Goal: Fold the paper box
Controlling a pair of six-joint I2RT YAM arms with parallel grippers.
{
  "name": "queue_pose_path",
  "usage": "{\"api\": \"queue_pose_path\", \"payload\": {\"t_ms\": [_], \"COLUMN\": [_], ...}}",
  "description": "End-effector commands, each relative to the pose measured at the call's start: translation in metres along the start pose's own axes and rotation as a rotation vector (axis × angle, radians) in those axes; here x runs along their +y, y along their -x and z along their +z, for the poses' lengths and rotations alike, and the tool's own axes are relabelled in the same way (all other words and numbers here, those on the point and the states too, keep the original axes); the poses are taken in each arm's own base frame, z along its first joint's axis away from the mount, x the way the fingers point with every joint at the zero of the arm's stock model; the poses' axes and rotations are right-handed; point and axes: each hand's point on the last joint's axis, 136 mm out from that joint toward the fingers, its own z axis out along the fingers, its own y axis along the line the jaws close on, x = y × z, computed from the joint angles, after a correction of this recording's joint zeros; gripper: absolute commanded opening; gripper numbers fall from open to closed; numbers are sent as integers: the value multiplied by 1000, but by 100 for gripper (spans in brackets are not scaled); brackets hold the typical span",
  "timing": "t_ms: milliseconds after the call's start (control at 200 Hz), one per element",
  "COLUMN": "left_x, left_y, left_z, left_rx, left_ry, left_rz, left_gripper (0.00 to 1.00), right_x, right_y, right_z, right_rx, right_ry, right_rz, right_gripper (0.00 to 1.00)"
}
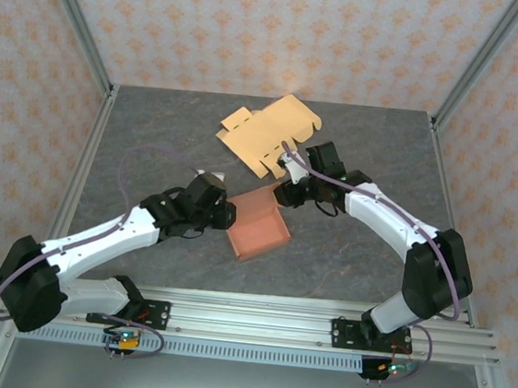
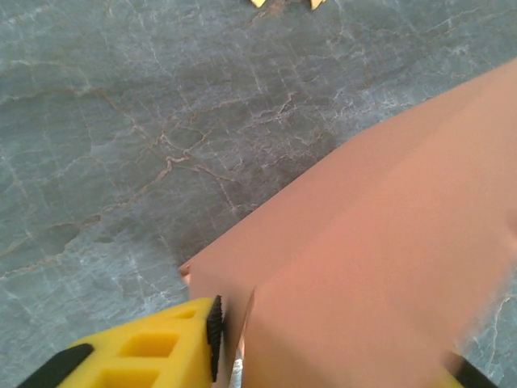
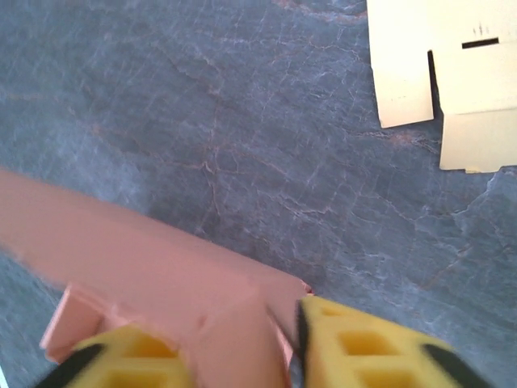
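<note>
The paper box (image 1: 260, 227) is salmon-pink card, partly folded, with raised walls, lying at the middle of the table. My left gripper (image 1: 224, 214) is at its left side. In the left wrist view the box (image 2: 388, 242) fills the space between the jaws of the left gripper (image 2: 335, 364), and one yellow finger (image 2: 153, 352) presses its pad on a wall. My right gripper (image 1: 282, 192) is at the box's far corner. In the right wrist view a wall of the box (image 3: 161, 259) stands between the yellow fingers (image 3: 363, 347) of the right gripper (image 3: 242, 356), not yet pinched.
A flat, unfolded yellow card blank (image 1: 265, 134) lies just behind the box, close to the right arm, and its tabs (image 3: 452, 73) show in the right wrist view. The grey marble-pattern table (image 1: 355, 250) is bounded by metal frame posts and patterned walls.
</note>
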Motion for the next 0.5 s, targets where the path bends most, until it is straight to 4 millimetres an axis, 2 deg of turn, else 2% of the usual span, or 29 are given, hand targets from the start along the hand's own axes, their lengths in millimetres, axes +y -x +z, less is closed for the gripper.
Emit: {"api": "queue_pose_path", "payload": {"t_ms": [0,140,315,496], "left_x": [-11,-7,-6,-11], "left_y": [12,15,27,45], "left_z": [2,8,7,0], "left_rx": [-41,-58,-104,-168], "left_ry": [4,44,74,70], "left_rz": [-38,-87,-127,-169], "left_gripper": [26,14,11,8], "right_x": [3,6,8,23], "right_y": [3,-3,0,14], "right_z": [-2,-2,-8,-14], "right_rx": [-47,-92,-201,-376], "right_ry": [-82,-176,-236,-232], "right_rz": [23,48,72,82], "right_gripper": [18,8,5,4]}}
